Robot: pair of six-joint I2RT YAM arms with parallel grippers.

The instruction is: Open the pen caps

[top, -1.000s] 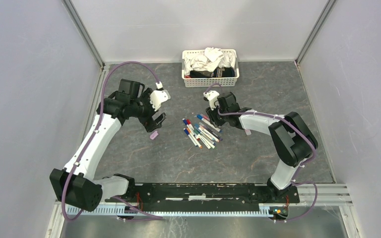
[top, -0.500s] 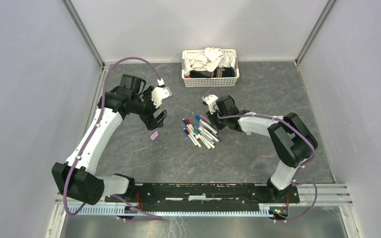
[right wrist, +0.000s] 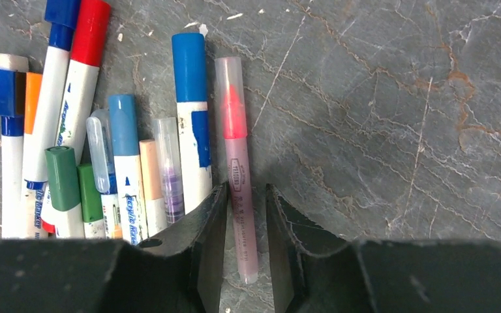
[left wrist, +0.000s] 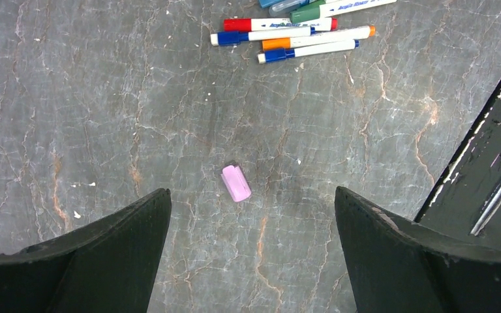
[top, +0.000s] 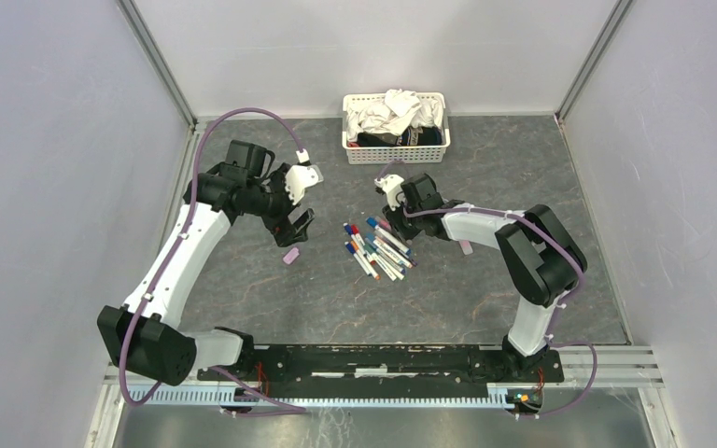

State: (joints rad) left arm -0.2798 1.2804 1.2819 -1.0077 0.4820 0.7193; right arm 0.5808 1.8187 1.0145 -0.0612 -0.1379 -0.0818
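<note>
The left gripper (top: 295, 225) hangs over the left half of the desk (top: 336, 299) with its jaws spread wide and nothing between them. In the left wrist view its two dark fingers (left wrist: 104, 261) frame the bare stone-patterned surface, and a stubby pink cap (left wrist: 236, 182) lies on its side on the desk between and a little beyond them, touching neither. From above, that pink cap (top: 290, 255) sits just below the gripper, well apart from the rest.

Right of it, near the middle of the desk, the pens (top: 380, 247) lie in a loose row side by side. Most are white-barrelled, with blue, red, orange and green caps on them. Behind them, at the far edge, a white basket (top: 397, 155) holds crumpled cloths (top: 387, 112).

The right gripper (top: 395, 222) reaches down to the right end of the row. In its wrist view the fingers (right wrist: 212, 248) stand close on either side of the barrel of a pink pen (right wrist: 238, 163), the outermost one, which lies flat on the desk with its clear cap (right wrist: 230, 78) on, pointing away. The left finger looks to touch the barrel; whether the pair truly pinches it I cannot tell
</note>
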